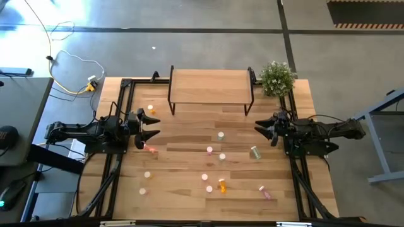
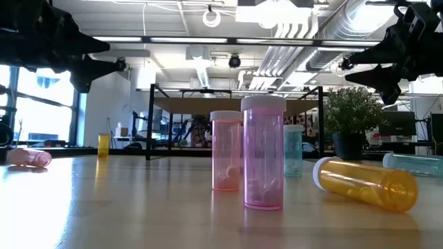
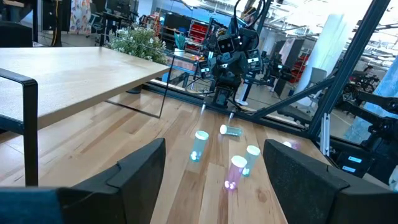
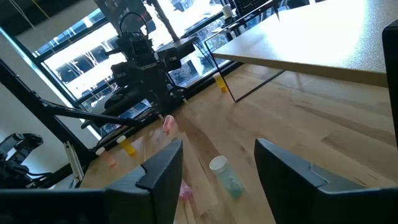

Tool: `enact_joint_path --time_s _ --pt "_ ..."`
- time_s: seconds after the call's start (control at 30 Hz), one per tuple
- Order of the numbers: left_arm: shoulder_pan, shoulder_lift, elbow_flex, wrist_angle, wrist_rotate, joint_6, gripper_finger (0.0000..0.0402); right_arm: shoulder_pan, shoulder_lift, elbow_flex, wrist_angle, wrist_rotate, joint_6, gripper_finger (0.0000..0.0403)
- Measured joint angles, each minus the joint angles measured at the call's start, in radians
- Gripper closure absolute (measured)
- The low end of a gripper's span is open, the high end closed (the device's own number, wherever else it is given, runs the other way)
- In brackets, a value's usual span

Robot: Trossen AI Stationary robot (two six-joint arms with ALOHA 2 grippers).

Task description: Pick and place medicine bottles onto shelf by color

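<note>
We count twelve medicine bottles (image 1: 221, 185) loose on the tabletop (image 1: 189, 202), none on the shelf (image 1: 210, 86), which stands bare at the far edge beside one potted plant (image 1: 276, 78). By colour from the high view, roughly: three orange, three pale green, six pink, though the small ones at the near left are hard for us to call. Two green lie or stand mid-right, one pink lies at the near right, one pink lies just by the left pincer (image 1: 153, 125). Left pincer is spread, holding nothing, over the left side. Right pincer (image 1: 259, 127) is spread too, empty, over the right side.
</note>
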Motion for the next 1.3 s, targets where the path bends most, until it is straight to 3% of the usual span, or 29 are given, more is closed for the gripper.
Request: enact_joint_path --time_s 0.6,0.8,1.1,1.3 --pt "0.0 0.0 0.0 0.0 -0.002 0.0 0.0142 0.0 0.0 0.0 0.0 0.0 0.0 0.0212" --pt "0.0 0.0 0.0 0.013 -0.072 0.0 0.0142 0.0 0.0 0.0 0.0 0.0 0.0 0.0212" --pt "0.0 0.0 0.0 0.048 -0.081 -0.004 0.0142 0.0 0.0 0.0 0.0 0.0 0.0 0.0212" --pt "0.0 0.0 0.0 0.109 -0.145 -0.219 0.0142 0.0 0.0 0.0 0.0 0.0 0.0 0.0212"
